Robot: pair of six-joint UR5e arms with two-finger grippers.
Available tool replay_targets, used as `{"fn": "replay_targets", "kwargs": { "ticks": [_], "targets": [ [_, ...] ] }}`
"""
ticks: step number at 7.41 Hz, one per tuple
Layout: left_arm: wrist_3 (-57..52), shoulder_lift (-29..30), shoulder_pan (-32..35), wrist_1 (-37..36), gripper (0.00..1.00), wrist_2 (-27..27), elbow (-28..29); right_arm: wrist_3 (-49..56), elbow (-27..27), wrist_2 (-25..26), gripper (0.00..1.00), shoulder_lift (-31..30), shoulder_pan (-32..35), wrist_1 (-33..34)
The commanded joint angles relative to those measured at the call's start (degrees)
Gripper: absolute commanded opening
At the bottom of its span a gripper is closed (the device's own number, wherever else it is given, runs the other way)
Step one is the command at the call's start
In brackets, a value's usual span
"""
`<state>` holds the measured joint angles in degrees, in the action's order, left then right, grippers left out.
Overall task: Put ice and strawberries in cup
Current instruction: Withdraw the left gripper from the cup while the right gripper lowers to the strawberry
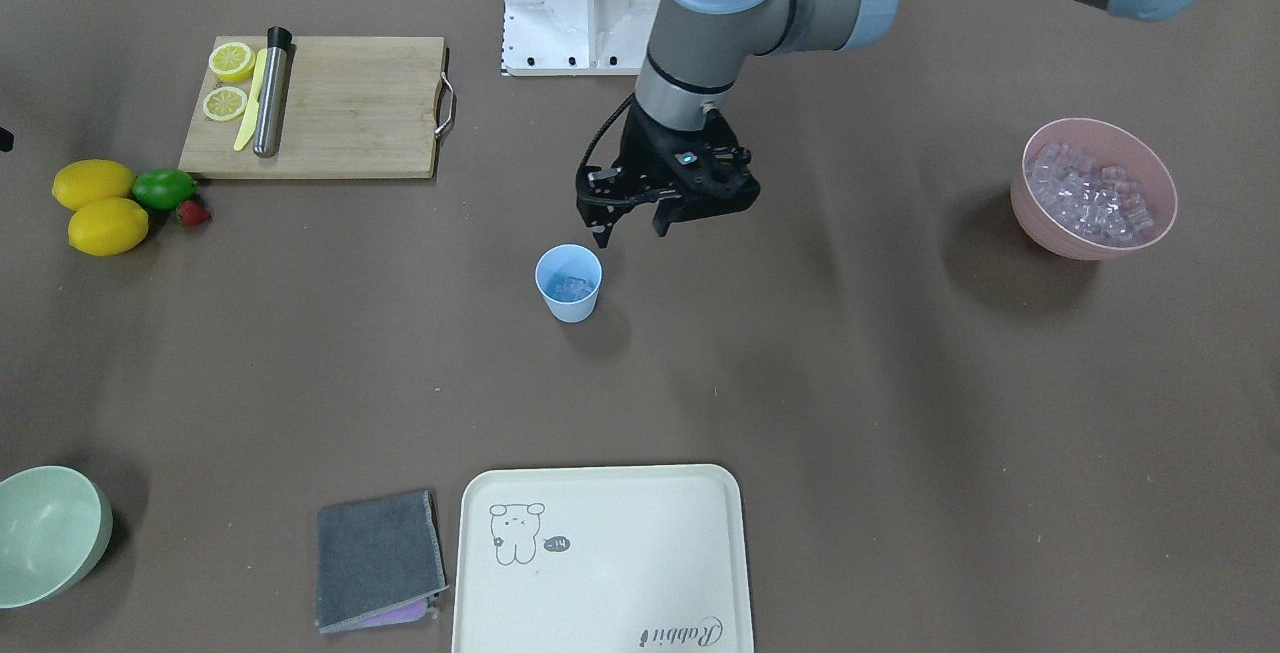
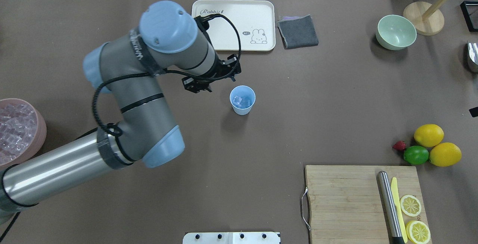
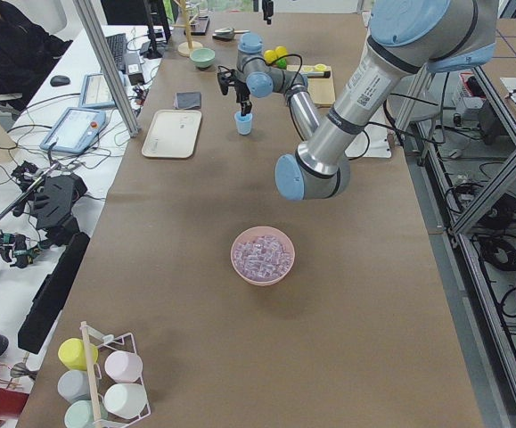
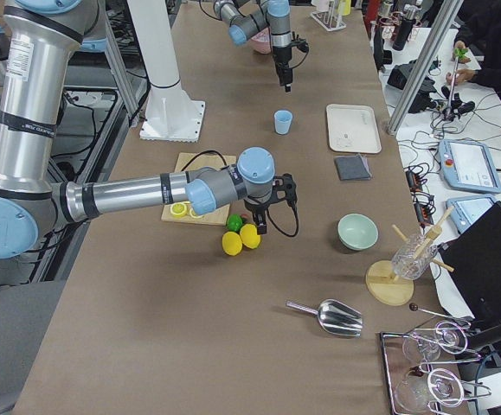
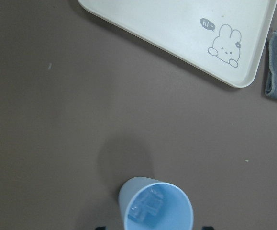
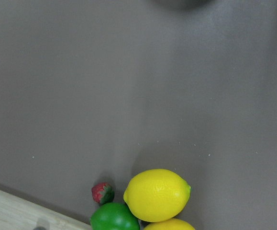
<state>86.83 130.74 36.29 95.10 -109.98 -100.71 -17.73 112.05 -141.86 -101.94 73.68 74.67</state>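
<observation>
Two fingers (image 1: 602, 225) spread wide on the left claw (image 1: 632, 225), nothing held, just above and beside the cup (image 1: 576, 308) with ice (image 1: 570, 286) at its bottom. Well apart from that claw, strawberry (image 6: 102, 192) just beside the lime (image 6: 114, 218), close below the right claw (image 4: 260, 225), which is fully open.

Cup (image 1: 570, 309) by left gripper (image 1: 630, 230): smooth matt plastic; ice (image 5: 145, 209) inside glassy clear. Table cover (image 1: 800, 383) matt brown. Board (image 1: 340, 108) bare wood, bar (image 1: 268, 103) brushed metal.
</observation>
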Motion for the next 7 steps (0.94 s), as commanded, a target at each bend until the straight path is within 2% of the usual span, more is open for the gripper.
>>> {"fn": "replay_targets", "kwargs": {
  "ticks": [1, 2, 3, 4, 7],
  "targets": [
    [-7.4, -8.6, 2.8, -1.8, 0.76, -0.2, -8.7, -7.2, 0.0, 6.3, 1.00, 4.5, -8.3, -0.1],
    [-7.7, -10.4, 3.6, -1.8, 0.76, -0.2, -9.8, -10.9, 0.5, 10.8, 1.00, 6.6, -14.2, -0.1],
    [-8.0, -11.5, 4.2, -1.9, 0.76, 0.2, -11.1, -8.9, 1.4, 18.4, 1.00, 7.3, -22.1, -2.1],
    [-10.9, -13.4, 5.2, -2.1, 0.76, 0.2, -11.9, -8.6, 0.5, 22.0, 1.00, 8.2, -27.2, -2.9],
    [-19.9, -16.7, 10.1, -4.8, 0.76, -0.1, -14.1, -7.9, -1.1, 24.0, 1.00, 7.5, -29.9, -3.0]
  ]
}}
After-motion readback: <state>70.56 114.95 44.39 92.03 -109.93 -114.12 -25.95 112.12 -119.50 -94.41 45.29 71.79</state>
